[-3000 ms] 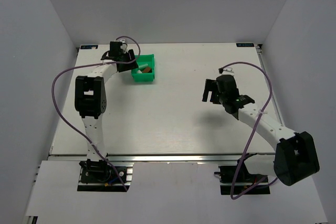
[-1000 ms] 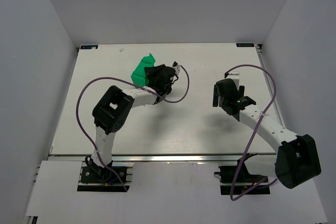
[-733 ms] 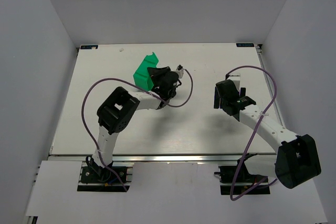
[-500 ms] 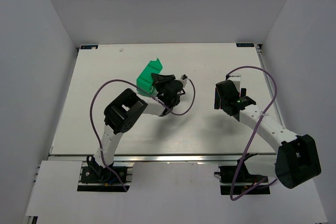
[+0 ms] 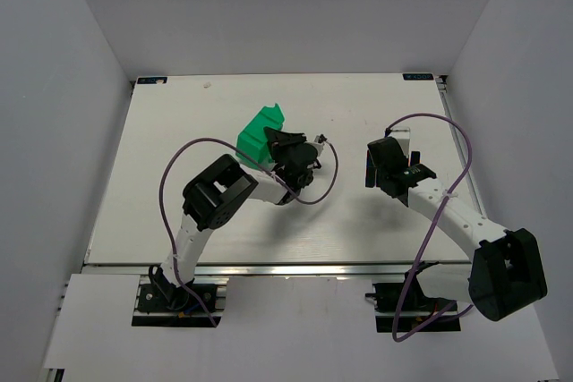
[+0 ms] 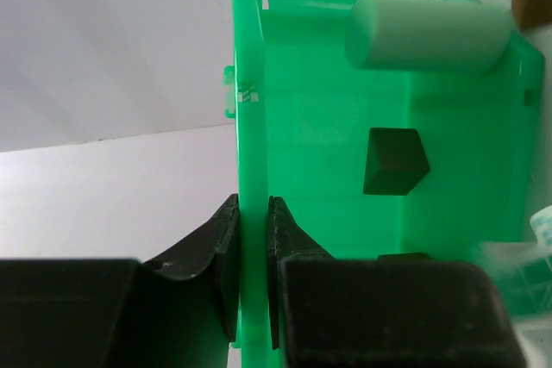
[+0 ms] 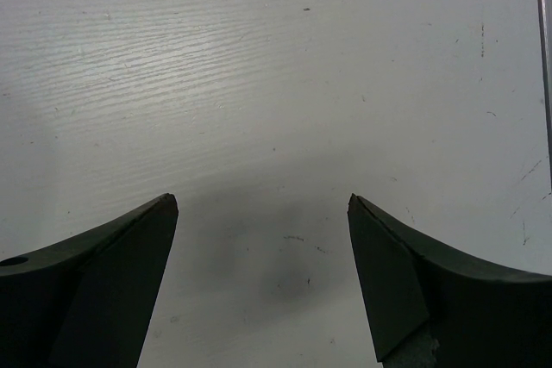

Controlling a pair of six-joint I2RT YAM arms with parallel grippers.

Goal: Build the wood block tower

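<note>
No wood block tower is in view. My left gripper (image 6: 252, 213) is shut on one wall of a green plastic bin (image 6: 328, 118), pinching the thin wall between both fingers. In the top view the bin (image 5: 259, 133) hangs tipped over the middle of the table, with the left gripper (image 5: 273, 144) at its right side. Loose blocks lie inside the bin: a pale mint cylinder (image 6: 427, 32) and a dark brown block (image 6: 394, 161). My right gripper (image 7: 263, 204) is open over bare table, nothing between its fingers. The top view shows the right gripper (image 5: 374, 165) at centre right, apart from the bin.
The white table (image 5: 215, 212) has raised edges at the back and sides, with grey walls around it. A purple cable (image 5: 324, 176) loops off the left wrist beside the bin. Another cable (image 5: 452, 145) arches over the right arm.
The left arm has carried the green bin right and toward the table's middle, tipping it more. The right arm has hardly moved, and its fingers have closed slightly.
</note>
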